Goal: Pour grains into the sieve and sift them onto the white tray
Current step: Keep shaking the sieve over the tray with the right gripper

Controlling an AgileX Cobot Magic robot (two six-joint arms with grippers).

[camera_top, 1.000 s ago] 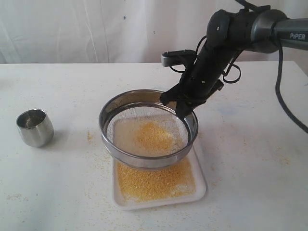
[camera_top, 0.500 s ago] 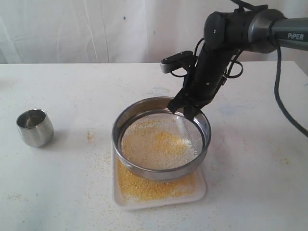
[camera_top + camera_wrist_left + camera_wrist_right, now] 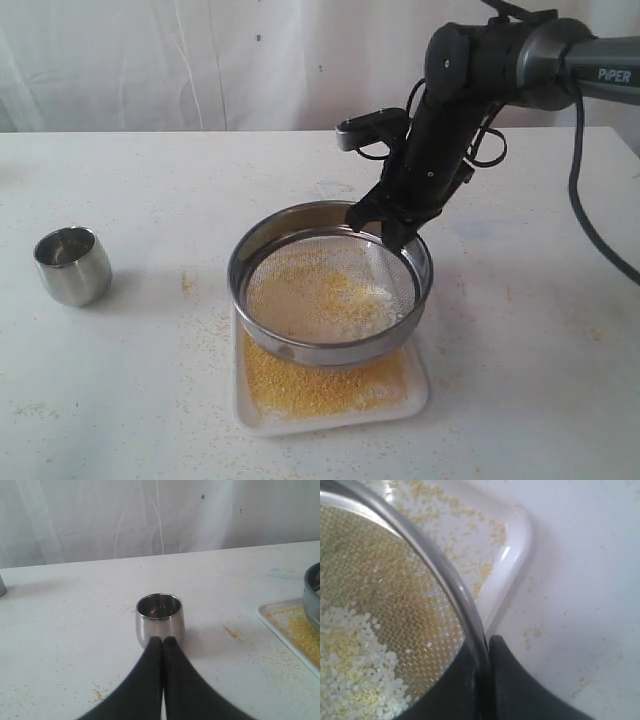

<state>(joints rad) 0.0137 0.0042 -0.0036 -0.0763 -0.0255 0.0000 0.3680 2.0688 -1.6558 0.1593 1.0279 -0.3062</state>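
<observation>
The right fingers [image 3: 520, 690] pinch the rim of the round steel-rimmed mesh sieve [image 3: 300, 350] above the square white tray [image 3: 330, 420] so fine golden grains [image 3: 310, 385] land there; the left fingers [image 3: 150, 680] sit pressed together.

Sieve [image 3: 310, 352]: silver-grey steel rim, fine grid mesh that reads pale gold up close.
Grains [image 3: 340, 300]: golden-yellow fines mixed with white kernels on the mesh, and an uneven golden-yellow layer on the white tray [image 3: 418, 392].
Table [image 3: 120, 400]: white, with sparse yellow speckle near the tray.
Cup [image 3: 72, 264], left: mirror-bright steel, dark inside.
Right gripper [image 3: 392, 228]: black.
Arm [image 3: 540, 55]: dark grey, white lettering.
Left gripper [image 3: 163, 642]: matte black.
Backdrop [image 3: 150, 60]: white.
</observation>
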